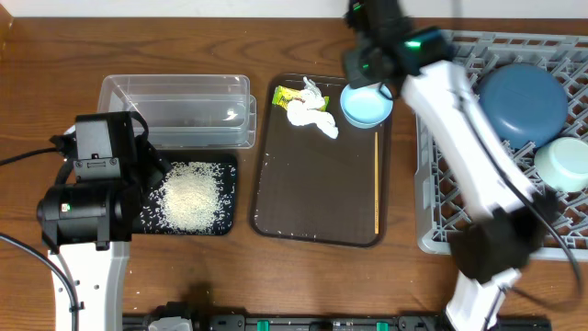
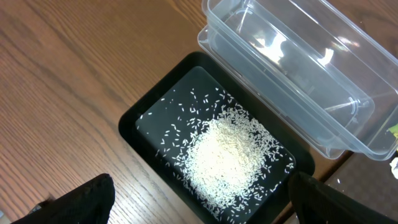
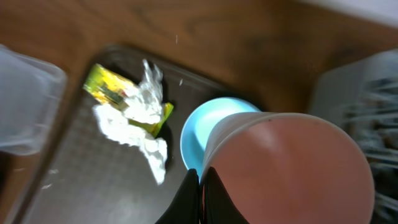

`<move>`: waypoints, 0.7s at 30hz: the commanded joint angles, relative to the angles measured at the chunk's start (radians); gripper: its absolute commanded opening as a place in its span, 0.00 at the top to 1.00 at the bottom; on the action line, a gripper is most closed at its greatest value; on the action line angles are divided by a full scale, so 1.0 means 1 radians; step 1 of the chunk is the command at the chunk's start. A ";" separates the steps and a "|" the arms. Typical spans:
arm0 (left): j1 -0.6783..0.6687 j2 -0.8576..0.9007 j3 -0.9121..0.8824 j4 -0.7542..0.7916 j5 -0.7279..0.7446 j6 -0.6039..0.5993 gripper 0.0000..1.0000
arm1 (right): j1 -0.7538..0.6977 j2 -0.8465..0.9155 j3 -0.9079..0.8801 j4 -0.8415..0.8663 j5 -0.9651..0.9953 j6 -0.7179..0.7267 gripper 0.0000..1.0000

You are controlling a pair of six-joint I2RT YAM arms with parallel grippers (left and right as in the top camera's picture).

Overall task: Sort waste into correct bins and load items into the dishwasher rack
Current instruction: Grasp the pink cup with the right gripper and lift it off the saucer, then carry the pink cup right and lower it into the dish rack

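Right arm over the far end of the brown serving tray [image 1: 312, 193]: my right gripper [image 3: 200, 177] is pinched tight on the wall of the small pink cup [image 3: 292, 168], which hangs just above the pale blue saucer [image 1: 367, 104]. The overhead view hides the cup under my wrist. My left gripper [image 2: 202, 186] hovers with fingers spread wide and empty over the rice [image 1: 190, 198] in the black tray [image 1: 230, 198].

The job in hand, as I judge it, is carrying the cup to the grey dishwasher rack [image 1: 439, 198]. To do it well I should hold the pinch firm on that thin wall, rise clear of the saucer, cross the rack's near rim high, and set the cup between pegs away from the dark blue dish [image 1: 524, 101] and pale blue bowl [image 1: 562, 164].
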 commanded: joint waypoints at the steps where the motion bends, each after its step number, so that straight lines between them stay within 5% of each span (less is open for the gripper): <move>1: 0.005 0.005 0.012 -0.004 -0.023 0.002 0.09 | -0.059 -0.126 0.014 -0.063 0.011 0.047 0.99; 11: 0.005 0.005 0.012 -0.004 -0.023 0.002 0.09 | -0.380 -0.247 -0.007 -0.281 -0.327 0.077 0.99; 21: 0.005 0.005 0.012 -0.004 -0.023 0.002 0.09 | -0.667 -0.319 -0.339 -0.175 -0.663 0.004 0.99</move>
